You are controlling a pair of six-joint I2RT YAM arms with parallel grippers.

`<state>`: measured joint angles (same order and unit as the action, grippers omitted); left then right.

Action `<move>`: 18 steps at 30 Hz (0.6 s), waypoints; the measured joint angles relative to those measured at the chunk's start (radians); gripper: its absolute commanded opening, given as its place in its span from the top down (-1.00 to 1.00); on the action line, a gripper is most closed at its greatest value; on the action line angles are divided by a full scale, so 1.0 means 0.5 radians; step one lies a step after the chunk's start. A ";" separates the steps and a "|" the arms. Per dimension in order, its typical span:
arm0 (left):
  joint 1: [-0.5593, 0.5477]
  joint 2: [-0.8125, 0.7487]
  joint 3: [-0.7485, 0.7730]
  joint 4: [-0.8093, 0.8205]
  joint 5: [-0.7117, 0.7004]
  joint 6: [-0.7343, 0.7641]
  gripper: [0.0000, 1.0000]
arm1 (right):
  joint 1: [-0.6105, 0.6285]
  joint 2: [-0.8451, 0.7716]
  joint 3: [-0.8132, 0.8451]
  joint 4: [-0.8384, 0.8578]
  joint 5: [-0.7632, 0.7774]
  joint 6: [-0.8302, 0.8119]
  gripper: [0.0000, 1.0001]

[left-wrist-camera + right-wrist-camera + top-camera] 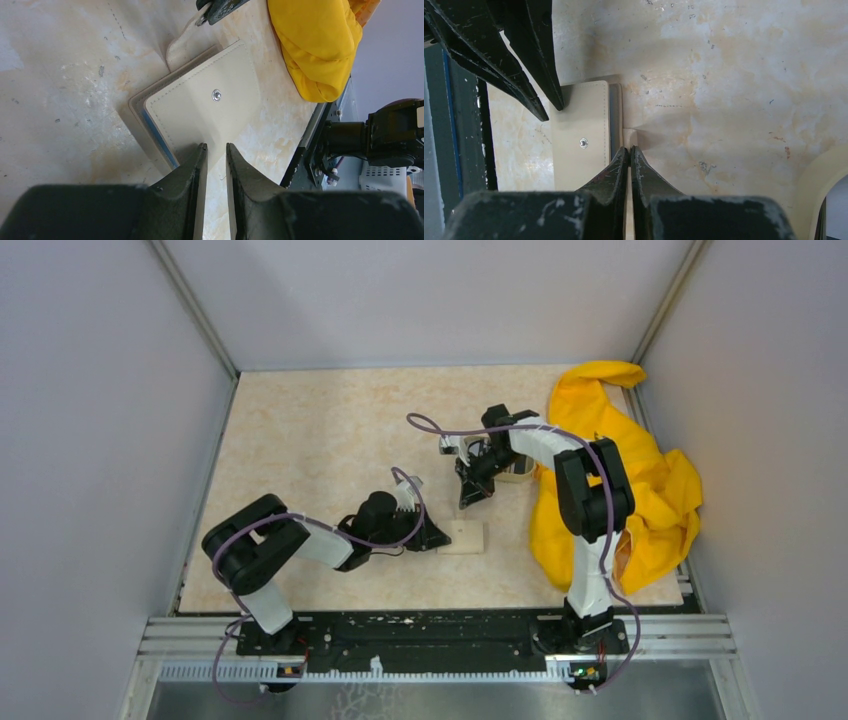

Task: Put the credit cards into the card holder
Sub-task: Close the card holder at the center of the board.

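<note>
The tan card holder lies flat on the table, snap button up, with a blue and grey edge showing along one side. My left gripper lies low at its left. The jaws stand a little apart at one corner of the flap, and bare table shows between them. My right gripper reaches in from behind and is shut on the holder's tan snap strap. The strap is edge-on in the right wrist view, with its attached end at the holder's edge.
A big yellow cloth covers the table's right side. A beige dish sits partly under the right arm, its rim at the lower right. Grey walls enclose the table, and the black base rail runs along the near edge.
</note>
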<state>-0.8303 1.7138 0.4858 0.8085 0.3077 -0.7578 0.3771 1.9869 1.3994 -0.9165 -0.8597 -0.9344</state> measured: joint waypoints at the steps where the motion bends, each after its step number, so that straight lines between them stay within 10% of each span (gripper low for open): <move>1: 0.003 0.002 0.000 0.001 0.000 -0.002 0.47 | 0.000 0.000 0.008 -0.016 0.002 -0.008 1.00; 18: 0.012 0.076 0.050 -0.015 -0.007 -0.114 0.90 | 0.111 -0.372 -0.494 0.154 0.063 0.033 1.00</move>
<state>-0.8242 1.7515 0.5110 0.8009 0.3042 -0.8150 0.4328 1.8008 1.1522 -0.8394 -0.8284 -0.9180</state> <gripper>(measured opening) 0.062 0.007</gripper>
